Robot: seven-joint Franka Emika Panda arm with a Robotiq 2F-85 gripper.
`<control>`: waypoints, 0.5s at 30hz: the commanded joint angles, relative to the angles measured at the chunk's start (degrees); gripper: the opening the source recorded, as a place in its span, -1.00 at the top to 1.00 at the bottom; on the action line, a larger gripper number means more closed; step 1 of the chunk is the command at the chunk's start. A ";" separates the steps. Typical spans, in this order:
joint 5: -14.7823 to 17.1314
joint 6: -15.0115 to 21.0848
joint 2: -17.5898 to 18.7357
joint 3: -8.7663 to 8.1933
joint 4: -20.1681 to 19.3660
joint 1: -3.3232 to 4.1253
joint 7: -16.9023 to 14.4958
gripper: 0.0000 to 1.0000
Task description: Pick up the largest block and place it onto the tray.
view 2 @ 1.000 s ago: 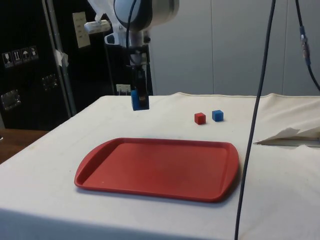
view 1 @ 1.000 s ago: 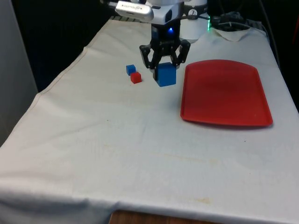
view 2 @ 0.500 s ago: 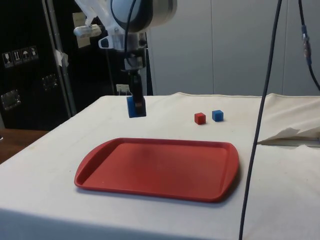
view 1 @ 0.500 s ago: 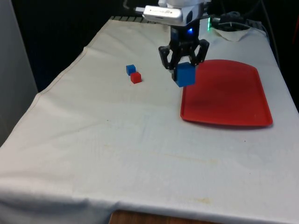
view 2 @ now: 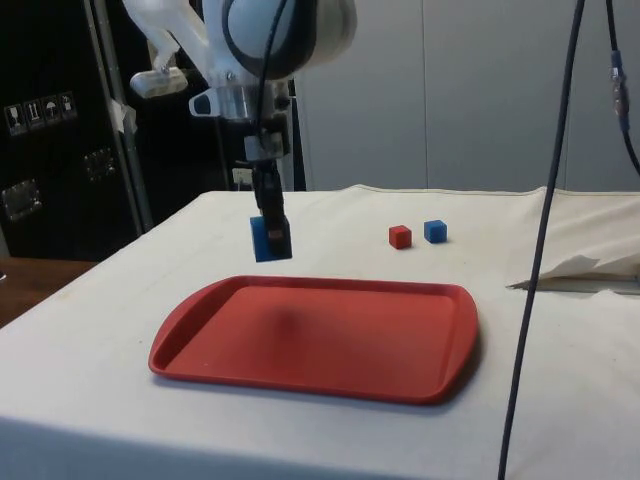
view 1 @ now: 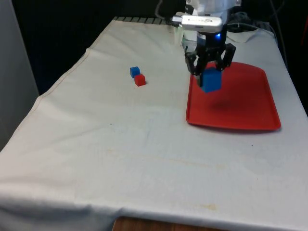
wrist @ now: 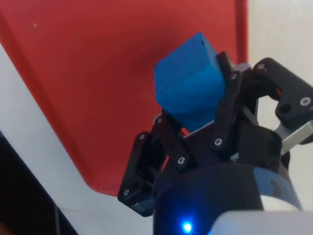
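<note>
My gripper (view 1: pixel 210 74) (view 2: pixel 270 225) (wrist: pixel 193 110) is shut on the large blue block (view 1: pixel 211 80) (view 2: pixel 270 239) (wrist: pixel 188 85) and holds it in the air. The block hangs above the red tray (view 1: pixel 240 103) (view 2: pixel 330 335) (wrist: pixel 98 73), over the part of the tray nearest the front view's left. A dark shadow of the block falls on the tray floor below it.
A small blue cube (view 1: pixel 134 71) (view 2: pixel 434 231) and a small red cube (view 1: pixel 140 80) (view 2: pixel 400 236) sit close together on the white cloth, off to the front view's left of the tray. A cable (view 2: pixel 535 230) hangs down in the side view.
The gripper has carried the large blue block towards the front view's right, from beside the tray to above its surface, and slightly lower.
</note>
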 commanded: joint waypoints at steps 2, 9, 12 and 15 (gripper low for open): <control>-0.23 2.06 0.74 0.52 -0.57 0.52 1.03 1.00; -0.23 5.61 2.46 2.98 -1.49 0.57 2.64 1.00; -0.34 6.53 3.04 3.61 -1.60 0.63 3.21 1.00; -0.46 8.25 4.35 4.93 -1.55 0.63 4.24 1.00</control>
